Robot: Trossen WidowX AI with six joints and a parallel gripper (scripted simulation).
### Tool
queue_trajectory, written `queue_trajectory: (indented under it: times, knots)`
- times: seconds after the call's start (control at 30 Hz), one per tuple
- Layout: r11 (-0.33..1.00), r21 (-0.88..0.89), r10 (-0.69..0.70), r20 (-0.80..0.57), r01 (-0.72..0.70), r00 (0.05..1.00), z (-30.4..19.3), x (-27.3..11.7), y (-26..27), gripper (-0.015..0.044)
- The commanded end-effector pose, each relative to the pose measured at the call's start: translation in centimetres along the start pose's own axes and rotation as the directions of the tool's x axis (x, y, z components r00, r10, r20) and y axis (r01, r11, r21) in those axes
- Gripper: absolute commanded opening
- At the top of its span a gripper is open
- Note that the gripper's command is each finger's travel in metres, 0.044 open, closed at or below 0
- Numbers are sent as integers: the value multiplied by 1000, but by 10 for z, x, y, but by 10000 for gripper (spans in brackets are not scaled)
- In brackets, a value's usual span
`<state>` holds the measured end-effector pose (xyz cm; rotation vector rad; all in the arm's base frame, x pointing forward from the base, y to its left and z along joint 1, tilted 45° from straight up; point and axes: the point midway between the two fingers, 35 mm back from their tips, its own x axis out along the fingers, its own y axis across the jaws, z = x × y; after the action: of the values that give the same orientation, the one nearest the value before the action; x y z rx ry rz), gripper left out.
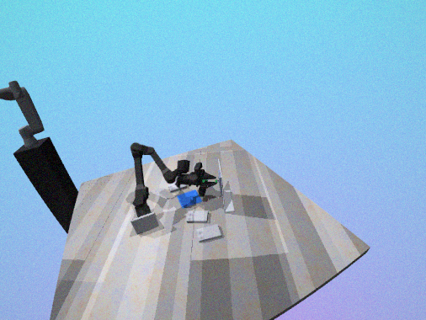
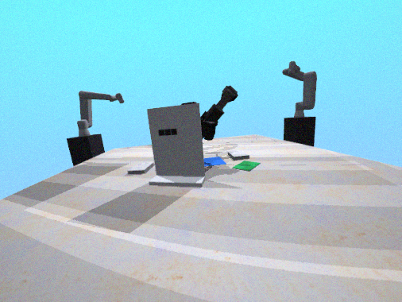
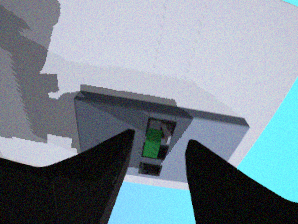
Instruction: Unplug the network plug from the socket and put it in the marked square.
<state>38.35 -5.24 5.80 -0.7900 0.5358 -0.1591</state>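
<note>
Plug: the green plug point(image 1: 216, 181) point(image 3: 152, 144) sits at the upright panel point(image 1: 220, 188) point(image 2: 176, 152) point(image 3: 215, 135), apparently in one of its dark openings; it is neither out nor on the bench point(image 1: 160, 286) point(image 2: 238, 222) point(image 3: 125, 30).
Tab: too small to make out, so whether it is pressed or the plug is unlocked I cannot tell.
Pincer: the pincer point(image 1: 215, 181) point(image 3: 160, 141) stands partly open, its two fingers apart with nothing gripped; in the wrist view the plug shows between and beyond the tips.
Contact: whether a finger touches plug or panel cannot be told; the panel hides the tips in the exterior view.
Squares: a blue square point(image 1: 189, 199) point(image 2: 214, 160) and a green square point(image 1: 204, 181) point(image 2: 246, 165) lie flat on the bench; which is the marked one is not plain, and neither carries the plug.
Done: the approach, by my judgement, is nearly complete.
Left: unlocking, unless already managed, then a straight pull, setting down in the marked square, release, and backing the arm point(image 1: 139, 168) point(image 2: 212, 117) off everything.
</note>
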Motion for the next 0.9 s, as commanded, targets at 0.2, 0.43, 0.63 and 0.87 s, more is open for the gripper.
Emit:
queue_trajectory:
  times: [0.2, 0.43, 0.63, 0.87]
  knots:
    - [1000, -7, 8, -1, -8, 1000, 0, 7, 3, 97]
    - [1000, -7, 8, -1, -8, 1000, 0, 7, 3, 50]
    - [1000, -7, 8, -1, -8, 1000, 0, 7, 3, 10]
    - [1000, -7, 8, -1, -8, 1000, 0, 6, 3, 0]
